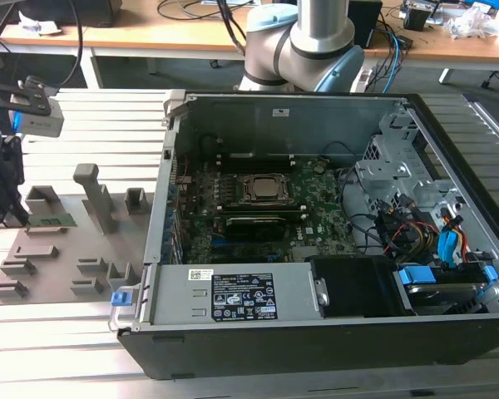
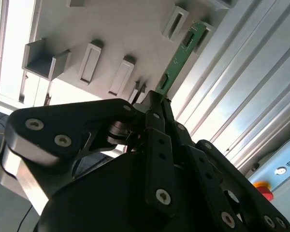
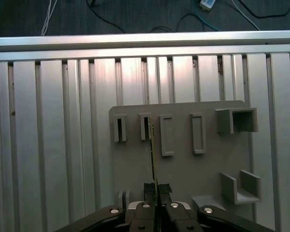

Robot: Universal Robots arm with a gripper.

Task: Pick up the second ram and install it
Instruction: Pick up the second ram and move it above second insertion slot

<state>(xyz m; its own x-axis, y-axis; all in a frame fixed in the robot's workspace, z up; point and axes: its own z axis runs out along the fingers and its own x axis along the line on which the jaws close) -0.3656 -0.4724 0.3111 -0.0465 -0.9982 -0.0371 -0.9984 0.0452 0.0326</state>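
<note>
1 stick, the second ram (image 2: 182,52), sits edge-up on the grey holder tray (image 1: 62,258), at 9 o'clock of the computer case (image 1: 316,332) in the exterior view, the end effector (image 3: 155,187) pinched closed on its middle: pick-up is in hand, likely calling for a straight, level lift.

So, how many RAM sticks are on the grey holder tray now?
1. The RAM stick stands on edge over the grey holder tray, its far end at a narrow slot, its middle clamped in the gripper. The gripper may hide another.
</note>
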